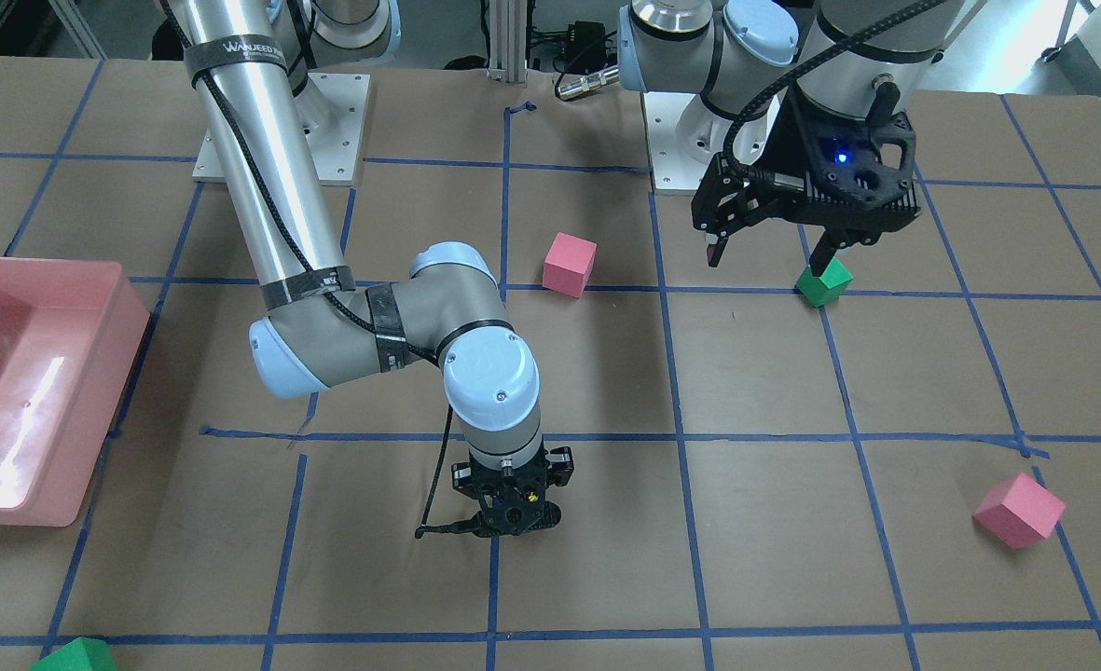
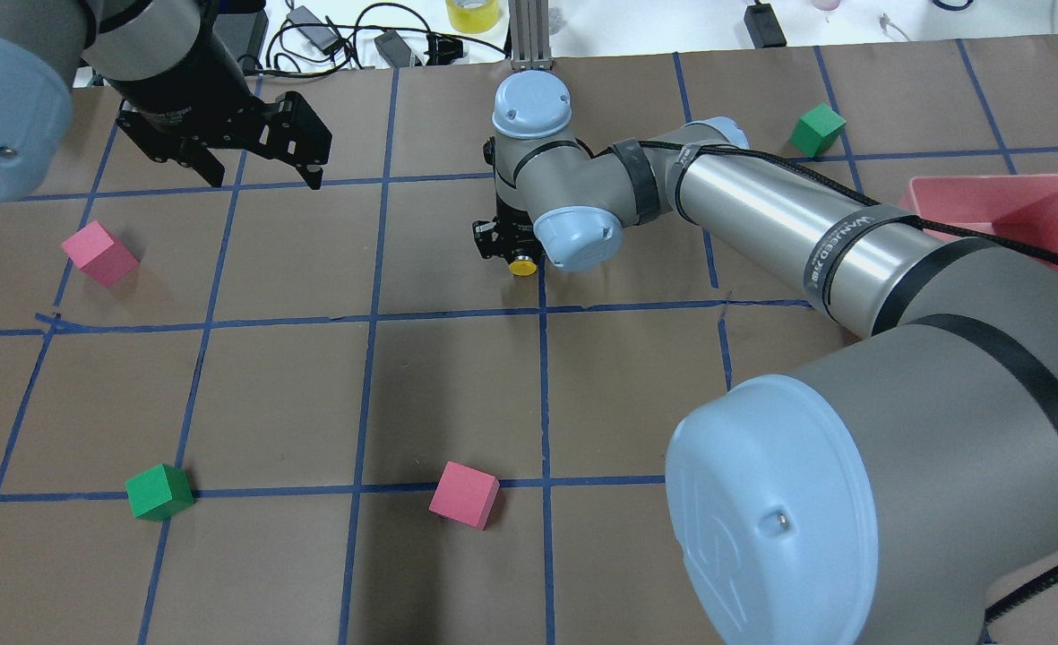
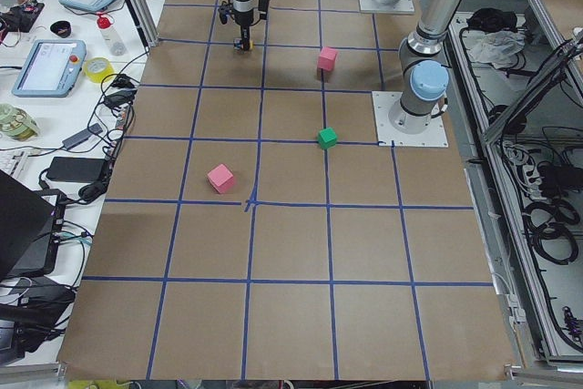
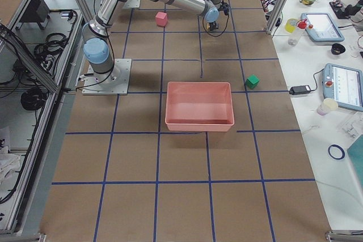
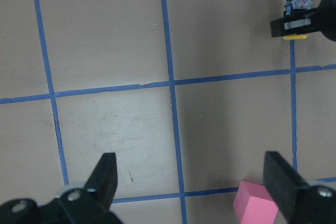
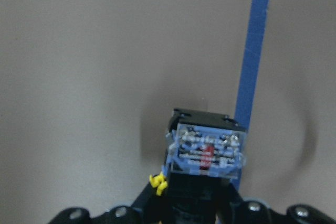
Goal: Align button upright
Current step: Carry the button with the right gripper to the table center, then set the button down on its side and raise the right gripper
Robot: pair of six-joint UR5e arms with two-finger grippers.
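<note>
Brown-papered table [image 2: 457,394] below, right gripper [image 2: 503,244] is letting go of the sideways button [image 2: 521,266]; regrip, rotate base-down, lower gently, then release. Left gripper [image 5: 191,177] hangs wide open, empty.

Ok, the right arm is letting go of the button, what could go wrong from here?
The button lies sideways in the right jaws, close to the table, so turning it upright may scrape cap or base. The jaws are opening around its middle, both ends sticking out; it could pivot or slip.

Bright overhead light is casting soft shadows on the worktop [image 1: 792,391]. Glare is streaking the pink bin [image 1: 19,438] floor.
</note>
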